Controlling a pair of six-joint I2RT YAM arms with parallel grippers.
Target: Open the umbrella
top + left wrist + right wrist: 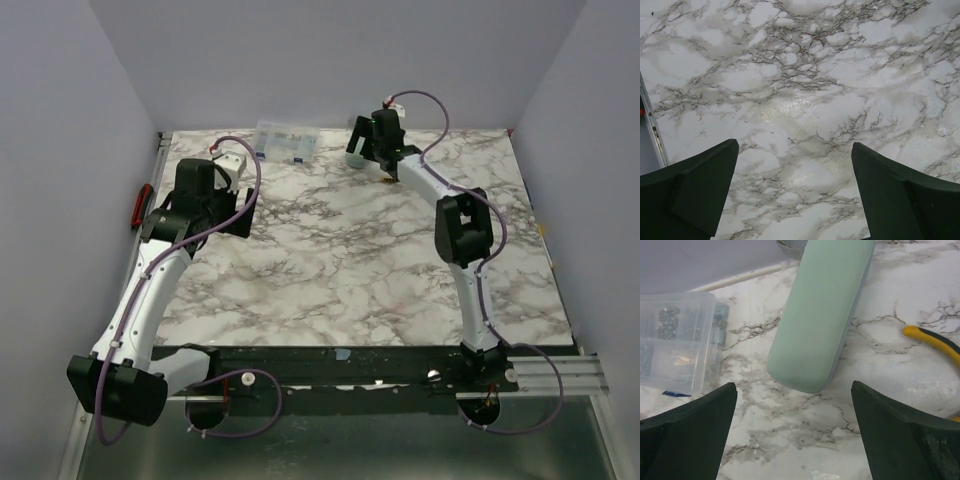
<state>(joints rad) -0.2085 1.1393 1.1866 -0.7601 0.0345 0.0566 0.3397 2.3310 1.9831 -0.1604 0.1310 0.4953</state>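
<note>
- Top view: clear compartment box [287, 140] at the far edge of the marble table [330, 270]; I cannot tell where the umbrella is.
- Left wrist: my left gripper [795, 145] is spread wide over the marble; it holds nothing.
- Right wrist: my right gripper [794, 385] is wide, nothing held; pale green case [822, 315] lies just beyond, with the box left of it and the yellow-handled pliers [935, 342] right.

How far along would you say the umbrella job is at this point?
Done: nothing; no umbrella shows in any view. In hand: nothing; the left hand is open over the marble table, the right hand open before a pale green case, a clear box and pliers. Left: find, grip and open the umbrella.
</note>
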